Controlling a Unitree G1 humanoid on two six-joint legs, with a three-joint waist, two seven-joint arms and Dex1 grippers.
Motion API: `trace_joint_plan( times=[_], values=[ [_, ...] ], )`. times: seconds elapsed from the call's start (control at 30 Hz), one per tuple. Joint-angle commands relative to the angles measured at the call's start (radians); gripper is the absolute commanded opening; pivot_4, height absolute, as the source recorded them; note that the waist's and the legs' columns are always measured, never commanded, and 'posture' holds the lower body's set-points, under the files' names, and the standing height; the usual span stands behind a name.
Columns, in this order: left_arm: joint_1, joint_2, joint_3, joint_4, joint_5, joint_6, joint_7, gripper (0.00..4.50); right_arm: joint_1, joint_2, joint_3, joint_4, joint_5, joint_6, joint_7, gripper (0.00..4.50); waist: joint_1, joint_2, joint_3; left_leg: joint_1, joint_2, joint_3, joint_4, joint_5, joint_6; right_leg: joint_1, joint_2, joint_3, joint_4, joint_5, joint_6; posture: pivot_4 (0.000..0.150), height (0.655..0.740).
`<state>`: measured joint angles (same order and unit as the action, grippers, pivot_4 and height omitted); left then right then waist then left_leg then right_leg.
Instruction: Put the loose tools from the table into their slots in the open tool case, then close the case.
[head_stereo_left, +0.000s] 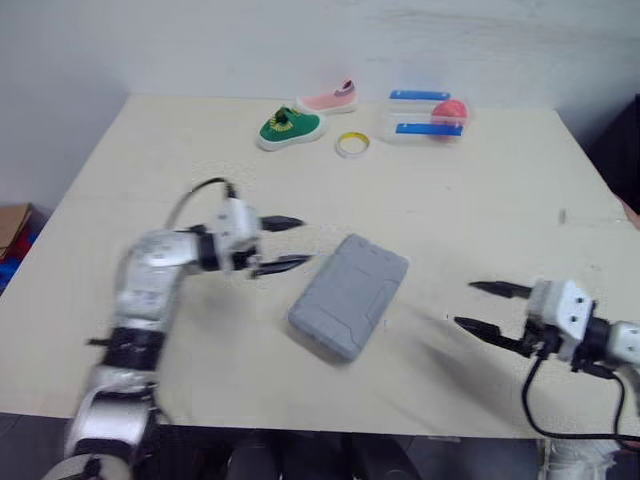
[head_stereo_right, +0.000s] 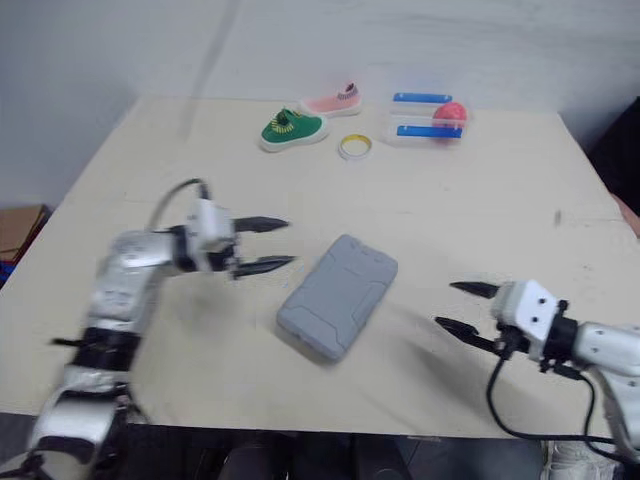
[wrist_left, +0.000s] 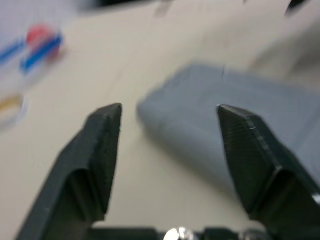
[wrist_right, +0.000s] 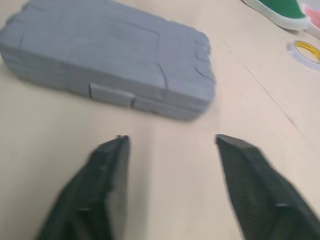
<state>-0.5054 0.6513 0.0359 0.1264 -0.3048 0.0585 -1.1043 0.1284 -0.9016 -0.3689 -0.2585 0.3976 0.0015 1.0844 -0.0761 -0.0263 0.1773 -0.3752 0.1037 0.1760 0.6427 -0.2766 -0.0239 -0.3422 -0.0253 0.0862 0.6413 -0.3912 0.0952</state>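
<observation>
The grey tool case (head_stereo_left: 349, 294) lies shut and flat near the middle of the table, its lid down; its latched side (wrist_right: 115, 94) faces my right gripper. My left gripper (head_stereo_left: 285, 244) is open just left of the case, a short gap away, holding nothing. In the left wrist view the case (wrist_left: 235, 135) sits ahead of the spread fingers (wrist_left: 105, 145). My right gripper (head_stereo_left: 488, 308) is open to the right of the case, further off, with nothing between its fingers (wrist_right: 107, 185).
At the far side of the table lie a green shoe (head_stereo_left: 290, 127), a pink shoe (head_stereo_left: 330, 99), a yellow tape ring (head_stereo_left: 352, 144) and a clear box with blue bars and a red ball (head_stereo_left: 427, 116). A cardboard box (head_stereo_left: 10, 228) stands on the floor to the left.
</observation>
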Motion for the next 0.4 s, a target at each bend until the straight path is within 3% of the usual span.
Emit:
trace_joint_plan(
  times=[0.03, 0.2, 0.4],
  values=[
    [0.135, 0.106, 0.093, -0.082, -0.002, 0.033, 0.007, 4.48, -0.02, -0.057, -0.08, 0.015, 0.018, -0.068, 0.072, 4.5, -0.004, 0.0, 0.004, 0.0, 0.0, 0.0, 0.0, 0.0, 0.0, 0.0, -0.001, 0.0, 0.0, -0.001, 0.0, 0.15, 0.74],
    [0.255, 0.156, 0.199, -0.183, -0.006, 0.14, 0.128, 4.48, -0.065, -0.115, -0.082, 0.067, 0.008, -0.076, 0.117, 4.5, 0.016, -0.006, 0.013, -0.001, -0.002, -0.002, 0.001, -0.001, 0.004, 0.002, -0.004, -0.002, 0.0, 0.0, 0.001, 0.15, 0.74],
    [0.332, 0.159, 0.239, -0.199, 0.004, 0.099, 0.172, 4.48, -0.144, -0.101, -0.021, 0.158, -0.016, -0.101, 0.121, 4.5, 0.019, -0.007, 0.013, 0.0, -0.003, -0.001, 0.001, -0.003, 0.005, 0.002, -0.006, -0.002, -0.003, 0.0, 0.002, 0.15, 0.74]
  ],
)
